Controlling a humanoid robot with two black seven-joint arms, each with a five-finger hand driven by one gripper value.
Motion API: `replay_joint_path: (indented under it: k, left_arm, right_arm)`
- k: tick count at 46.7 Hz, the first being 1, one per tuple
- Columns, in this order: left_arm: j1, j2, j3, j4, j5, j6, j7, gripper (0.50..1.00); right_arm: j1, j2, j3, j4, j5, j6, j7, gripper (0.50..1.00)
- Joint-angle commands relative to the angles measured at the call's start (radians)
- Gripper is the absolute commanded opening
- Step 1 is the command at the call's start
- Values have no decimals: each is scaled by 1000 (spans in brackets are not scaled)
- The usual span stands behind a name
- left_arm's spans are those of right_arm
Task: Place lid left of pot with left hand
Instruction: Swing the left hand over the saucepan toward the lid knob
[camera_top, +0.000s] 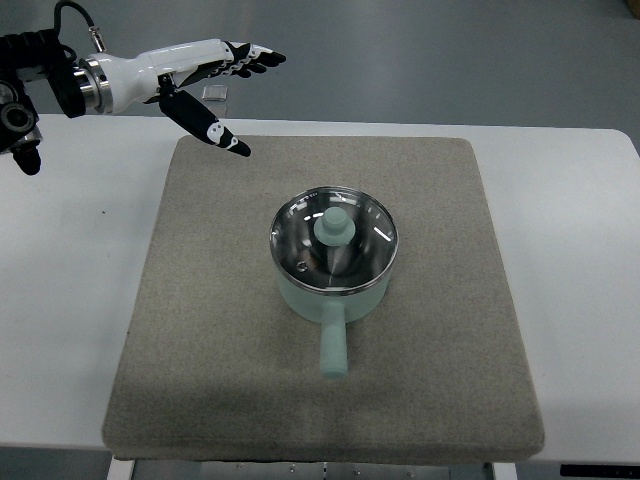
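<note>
A pale green pot (335, 300) stands in the middle of a grey mat (200, 330), its handle pointing toward the near edge. A glass lid (300, 235) with a steel rim and a pale green knob (333, 225) sits on the pot. My left hand (225, 85), white with black finger segments, hangs above the mat's far left corner, up and left of the pot and well apart from it. Its fingers are spread and hold nothing. The right arm does not show.
The mat lies on a white table (60, 290). A small pale object (215, 93) lies beyond the table's far edge, under my left hand. Grey floor shows beyond the table's far edge.
</note>
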Motion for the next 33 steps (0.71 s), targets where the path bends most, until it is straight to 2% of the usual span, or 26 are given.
replay_joint_path:
  k: [1,9,19,26,33]
  left_arm:
    - [-18,2,16,-44,77,-17,0,988]
    - [-68,-1,19,-108,182,-100,0,988]
    - [-234,-46,81,-99,189,-240,0,988]
    - [-346,-107,192,-90,189,-240,0,988]
    - [-380,-164,244,-87,208,-240,2,986]
  right_arm:
    - [0,0,0,0,0,0,0,921]
    - [0,0,0,0,0,0,0,921]
    - [0,0,0,0,0,0,0,921]
    - [0,0,0,0,0,0,0,921]
    - [0,0,0,0,0,0,0,923]
